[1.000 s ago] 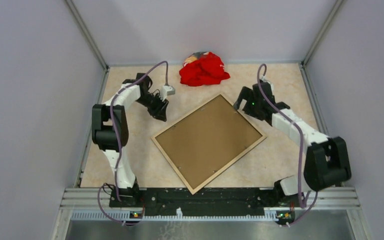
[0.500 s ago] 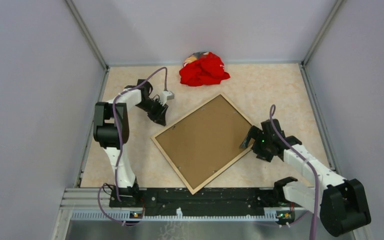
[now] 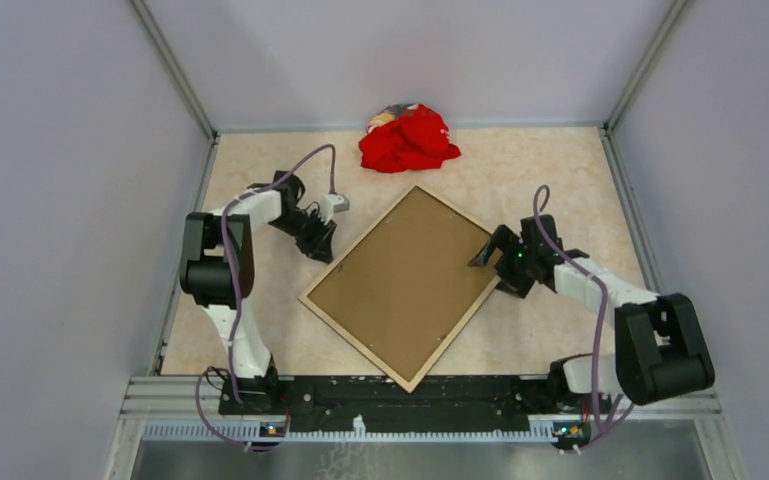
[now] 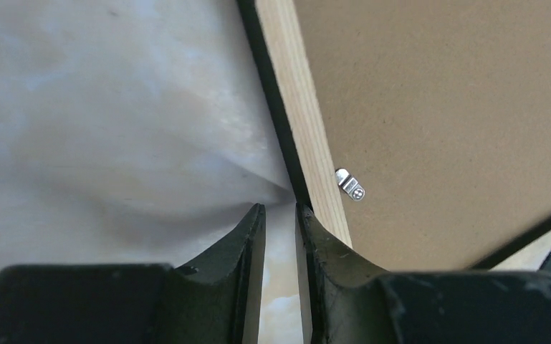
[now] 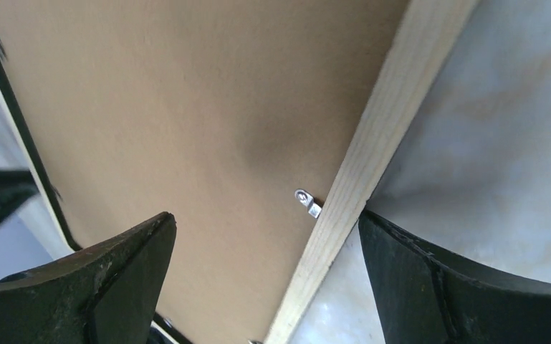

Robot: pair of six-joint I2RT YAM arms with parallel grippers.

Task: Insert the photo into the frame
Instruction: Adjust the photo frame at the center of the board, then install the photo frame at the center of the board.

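Observation:
The frame (image 3: 352, 343) lies face down and skewed on the table, with its pale wood back rim around the brown backing sheet (image 3: 400, 285). The photo is out of view. My left gripper (image 3: 320, 243) is at the frame's upper left edge. In the left wrist view it (image 4: 279, 209) is shut to a narrow gap with only table between the fingers, and the right finger touches the rim (image 4: 308, 136). My right gripper (image 3: 492, 272) is at the frame's right edge. In the right wrist view it (image 5: 265, 218) is wide open and straddles the rim (image 5: 372, 136).
A crumpled red cloth (image 3: 408, 138) lies at the back of the table. Small metal turn clips (image 4: 350, 185) (image 5: 307, 201) sit on the backing by the rim. Grey walls close in the table on three sides.
The right arm swung from the frame's far right corner down and onto its right edge. The frame turned a little anticlockwise. The left gripper moved down against the frame's edge.

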